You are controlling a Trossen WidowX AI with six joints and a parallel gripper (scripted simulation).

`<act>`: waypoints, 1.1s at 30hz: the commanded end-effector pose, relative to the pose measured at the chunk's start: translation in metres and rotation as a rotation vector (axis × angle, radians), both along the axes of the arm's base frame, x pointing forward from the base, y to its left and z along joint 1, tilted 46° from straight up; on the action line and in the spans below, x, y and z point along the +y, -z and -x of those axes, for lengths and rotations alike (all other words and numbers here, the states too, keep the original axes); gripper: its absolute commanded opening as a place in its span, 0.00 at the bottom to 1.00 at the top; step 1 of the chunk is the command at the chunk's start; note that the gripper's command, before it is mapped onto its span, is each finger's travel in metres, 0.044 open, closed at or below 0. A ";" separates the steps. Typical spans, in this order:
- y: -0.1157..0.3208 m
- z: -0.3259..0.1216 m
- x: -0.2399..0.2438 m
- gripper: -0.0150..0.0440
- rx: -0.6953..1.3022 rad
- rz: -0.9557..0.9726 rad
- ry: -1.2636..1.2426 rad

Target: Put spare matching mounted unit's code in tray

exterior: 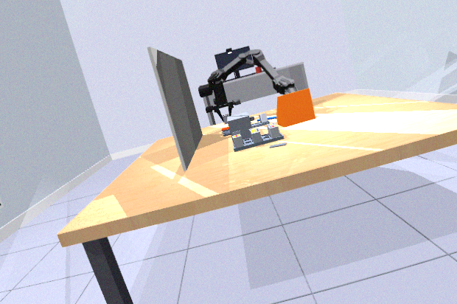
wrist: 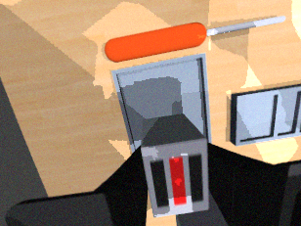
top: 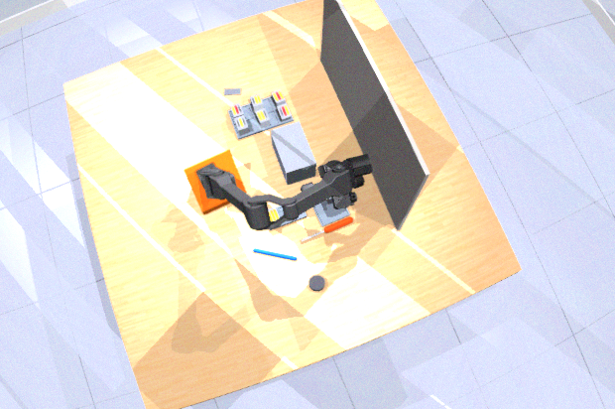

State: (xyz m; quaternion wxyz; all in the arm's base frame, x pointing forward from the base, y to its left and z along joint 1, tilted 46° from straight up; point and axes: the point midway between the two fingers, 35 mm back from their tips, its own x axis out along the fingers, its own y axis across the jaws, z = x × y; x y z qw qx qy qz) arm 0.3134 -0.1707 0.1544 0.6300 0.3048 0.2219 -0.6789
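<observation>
In the wrist view, the jaws are clamping a grey spare [wrist: 177,180] with a red stripe between two black bars, hanging over the grey tray [wrist: 162,94] on the desk [wrist: 59,97]. Just beyond the tray, an orange-handled screwdriver [wrist: 155,41] is lying.

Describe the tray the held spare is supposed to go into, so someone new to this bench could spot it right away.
Start at the tall grey panel standing on the table. At its foot, under the end effector holding the spare, lies a shallow grey tray with a raised rim. An orange-handled screwdriver lies beside it, and unlike the rack of spares, it holds nothing.
</observation>
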 end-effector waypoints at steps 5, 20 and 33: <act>0.006 0.002 -0.004 0.25 0.007 -0.003 -0.005; 0.014 0.004 -0.014 0.25 0.007 0.000 -0.005; 0.021 0.007 -0.022 0.25 0.007 0.004 -0.005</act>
